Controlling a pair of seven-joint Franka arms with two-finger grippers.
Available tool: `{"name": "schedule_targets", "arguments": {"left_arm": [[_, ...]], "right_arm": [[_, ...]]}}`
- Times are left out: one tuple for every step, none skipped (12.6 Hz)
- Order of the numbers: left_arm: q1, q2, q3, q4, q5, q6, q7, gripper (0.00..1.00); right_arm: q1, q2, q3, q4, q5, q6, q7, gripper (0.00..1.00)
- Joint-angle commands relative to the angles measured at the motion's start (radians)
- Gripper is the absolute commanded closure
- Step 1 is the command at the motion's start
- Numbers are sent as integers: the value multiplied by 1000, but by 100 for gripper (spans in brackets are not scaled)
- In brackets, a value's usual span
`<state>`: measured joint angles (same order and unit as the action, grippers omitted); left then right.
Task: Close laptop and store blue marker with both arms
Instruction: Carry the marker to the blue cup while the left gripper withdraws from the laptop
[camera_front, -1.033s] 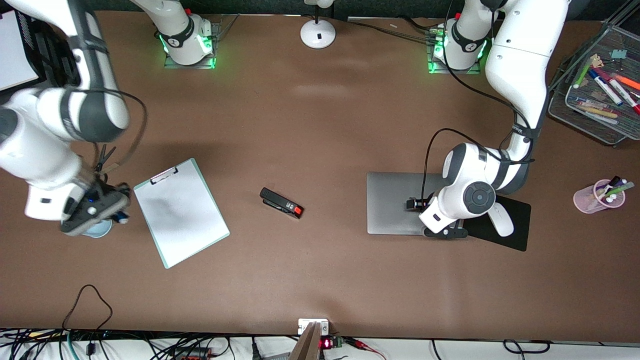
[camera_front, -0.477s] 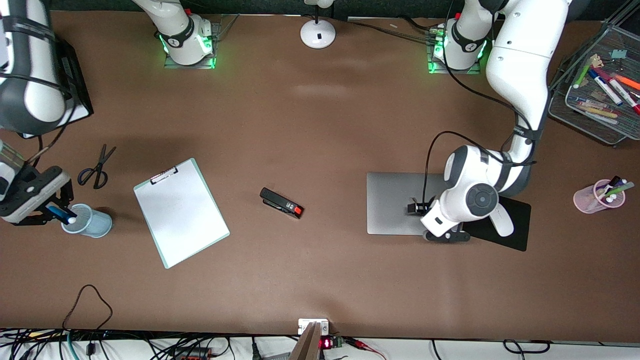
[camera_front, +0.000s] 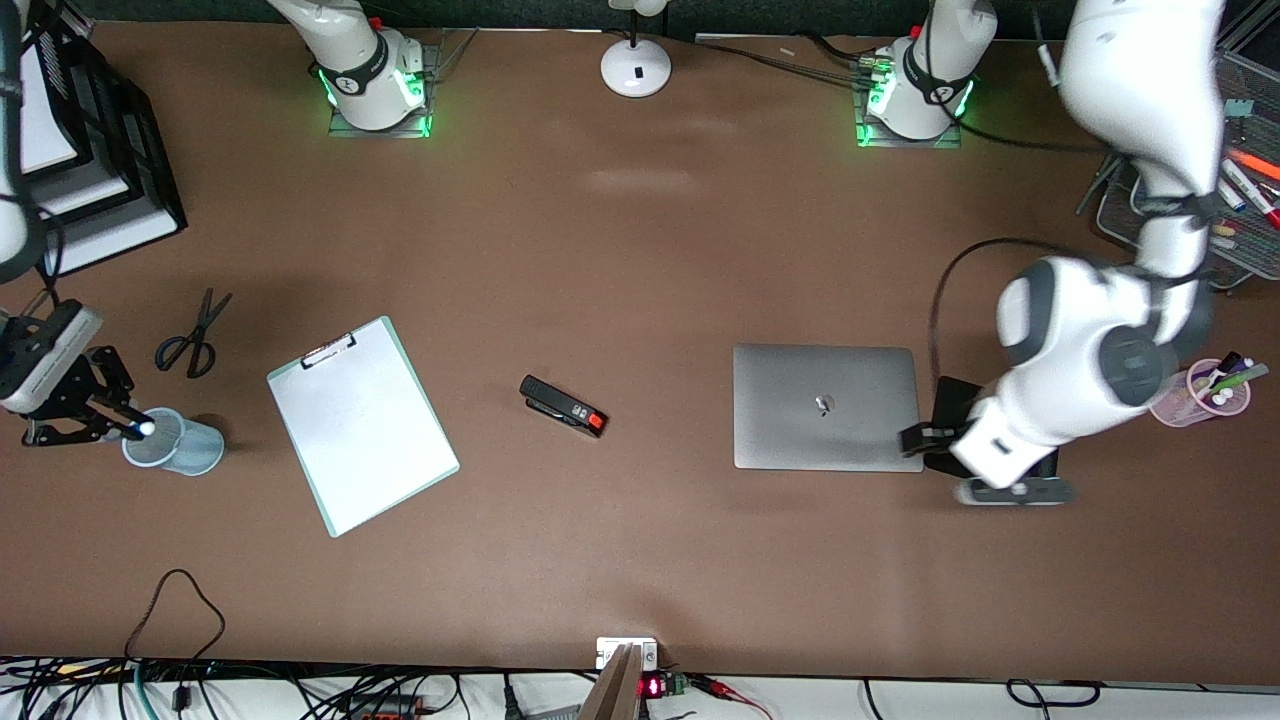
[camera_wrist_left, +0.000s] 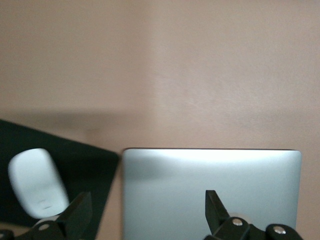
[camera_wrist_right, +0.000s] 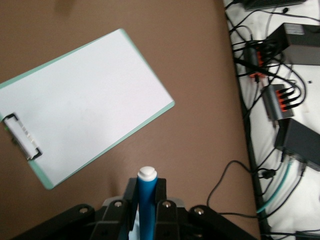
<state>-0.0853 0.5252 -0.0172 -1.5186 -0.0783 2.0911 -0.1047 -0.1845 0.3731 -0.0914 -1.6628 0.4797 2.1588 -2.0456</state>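
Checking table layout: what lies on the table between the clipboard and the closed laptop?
In the front view, only a black stapler with a red end lies between the clipboard and the laptop; the rest of that stretch is bare tabletop.

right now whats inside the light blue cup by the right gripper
The blue marker is held above the light blue cup, white end up, between the right gripper's fingers. Its lower end and the cup's bottom are hidden.

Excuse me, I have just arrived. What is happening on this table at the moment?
Two robot arms are tidying a desk. The laptop lies shut on the table, and the left gripper hangs open over its edge by the black mouse pad. At the right arm's end of the table, the right gripper is shut on the blue marker, holding it over the rim of the pale blue cup.
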Motion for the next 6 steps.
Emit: {"name": "schedule_targets", "arguments": {"left_arm": [[45,-105,-6,12,0,-141,31,0],[53,-125,2,43,6,-213,31,0],[59,-146,5,64,27,-273,30,0],[59,-172,6,76,43,-323,25,0],[61,-197,6,80,43,-350,23,0],[67,-226,6,80,43,-371,23,0]], "right_arm": [[-61,27,16,9,52,-63,-144,98],[-76,41,16,9,94,-92,-183,98],[-90,59,16,11,129,-106,-209,98],[-104,75,16,11,155,-125,-229,98],[-110,85,16,23,178,-154,-234,98],[-113,105,16,50,187,-193,-235,98]]}}
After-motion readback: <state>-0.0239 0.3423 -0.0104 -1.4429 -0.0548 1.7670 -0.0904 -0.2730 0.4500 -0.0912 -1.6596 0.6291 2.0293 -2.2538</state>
